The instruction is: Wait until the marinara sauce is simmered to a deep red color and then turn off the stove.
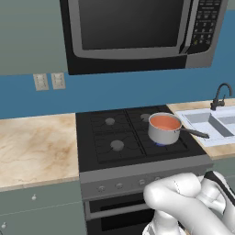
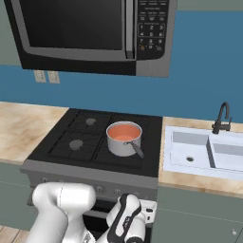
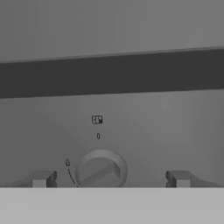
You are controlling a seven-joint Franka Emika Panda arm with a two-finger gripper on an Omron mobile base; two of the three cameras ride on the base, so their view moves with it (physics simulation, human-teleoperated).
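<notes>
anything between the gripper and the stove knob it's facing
Nothing visible does. In the hand view the gripper is open, its fingertips flanking the knob on the stove front panel, with open space between.

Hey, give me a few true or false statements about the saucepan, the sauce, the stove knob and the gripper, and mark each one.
1. The small shiny steel saucepan sits on the black gas stove. True.
2. The smooth sauce is dark green. False: it is orange-red.
3. The open gripper faces a round grey knob. True.
4. The saucepan's dark handle points toward the wall outlets. False: it points toward the white sink.
</notes>
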